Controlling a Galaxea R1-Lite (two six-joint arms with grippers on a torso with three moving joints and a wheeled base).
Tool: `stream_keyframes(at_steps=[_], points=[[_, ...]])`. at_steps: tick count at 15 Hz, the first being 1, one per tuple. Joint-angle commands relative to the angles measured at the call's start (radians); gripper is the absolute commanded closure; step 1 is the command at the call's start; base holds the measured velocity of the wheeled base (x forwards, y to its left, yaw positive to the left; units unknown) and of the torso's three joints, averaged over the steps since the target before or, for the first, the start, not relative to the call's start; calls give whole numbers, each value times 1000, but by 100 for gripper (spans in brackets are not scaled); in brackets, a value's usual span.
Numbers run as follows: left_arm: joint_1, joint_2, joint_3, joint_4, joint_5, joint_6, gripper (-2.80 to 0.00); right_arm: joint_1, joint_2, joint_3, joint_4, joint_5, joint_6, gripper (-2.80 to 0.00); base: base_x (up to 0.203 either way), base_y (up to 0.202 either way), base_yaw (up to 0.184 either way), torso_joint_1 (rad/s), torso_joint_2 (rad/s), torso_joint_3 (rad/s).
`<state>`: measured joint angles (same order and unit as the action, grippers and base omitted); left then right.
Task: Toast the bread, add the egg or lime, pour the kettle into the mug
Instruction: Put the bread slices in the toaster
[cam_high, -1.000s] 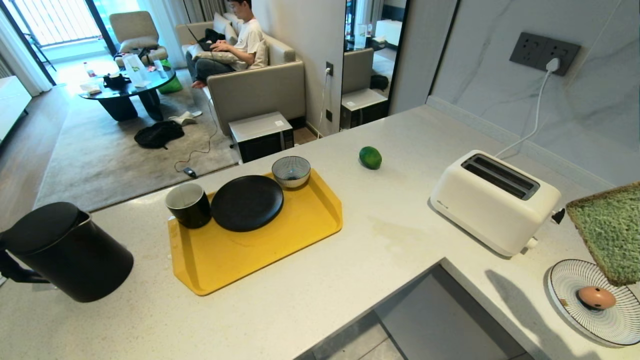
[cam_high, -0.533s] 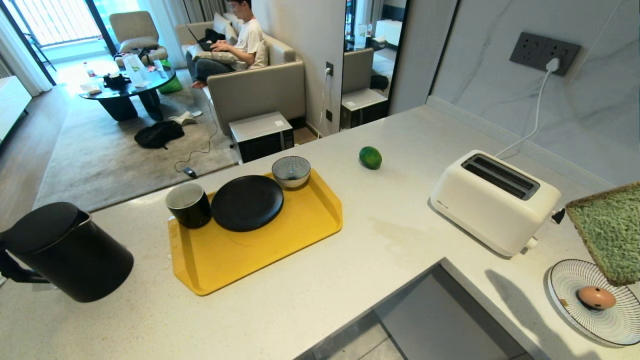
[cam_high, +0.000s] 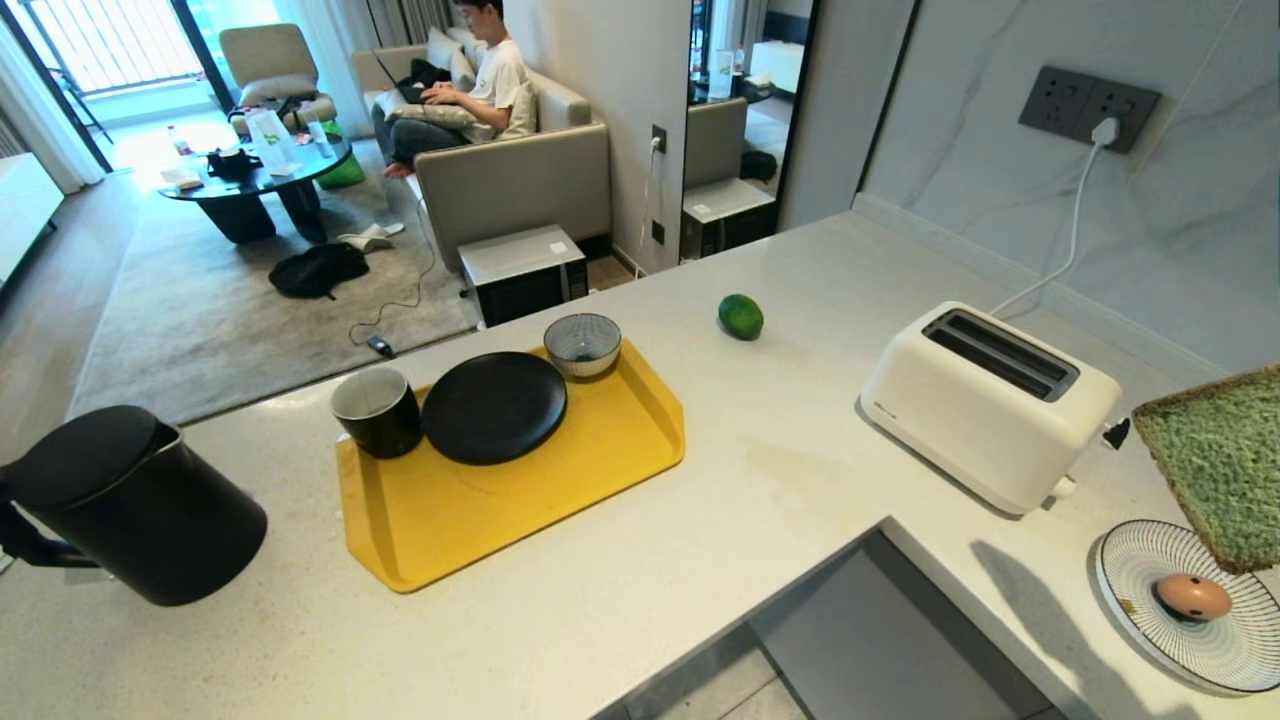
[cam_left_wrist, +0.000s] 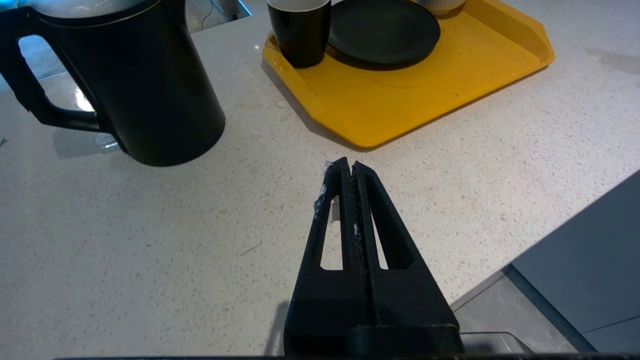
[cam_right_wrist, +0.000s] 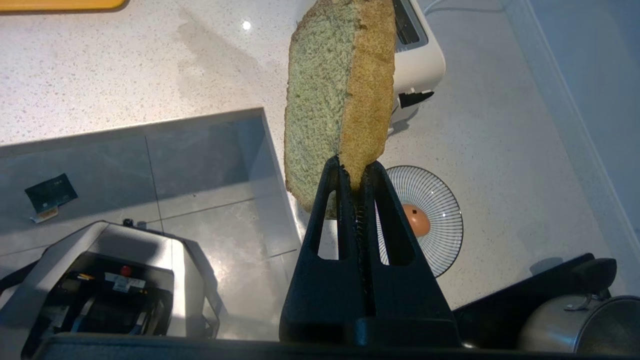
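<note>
Nothing has moved since a second ago. I see the bread (cam_right_wrist: 340, 95) pinched by its lower corner in my right hand (cam_right_wrist: 351, 172), upright on edge, long axis vertical, above the striped plate (cam_right_wrist: 440, 220) holding the egg (cam_right_wrist: 415, 220); the head view crops it. My left hand (cam_left_wrist: 348, 167) hangs closed, empty, over the counter (cam_left_wrist: 150, 250) near the kettle (cam_left_wrist: 135, 80).

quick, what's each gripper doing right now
Left gripper: shut, holding nothing, above the counter.
Right gripper: shut on the bread.
</note>
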<state>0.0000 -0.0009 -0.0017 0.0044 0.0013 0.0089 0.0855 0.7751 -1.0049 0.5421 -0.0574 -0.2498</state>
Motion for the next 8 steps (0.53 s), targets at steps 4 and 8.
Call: stream_keyframes(at_steps=[4,8], points=[[0,1,0,0,0,0,0,0,-2,1,2,-4,-3,0,168,0,0,7,0,0],[0,1,0,0,-1,3,0,0,0,-8,2,-7,-3,0,105,0,0,9,2,-1]])
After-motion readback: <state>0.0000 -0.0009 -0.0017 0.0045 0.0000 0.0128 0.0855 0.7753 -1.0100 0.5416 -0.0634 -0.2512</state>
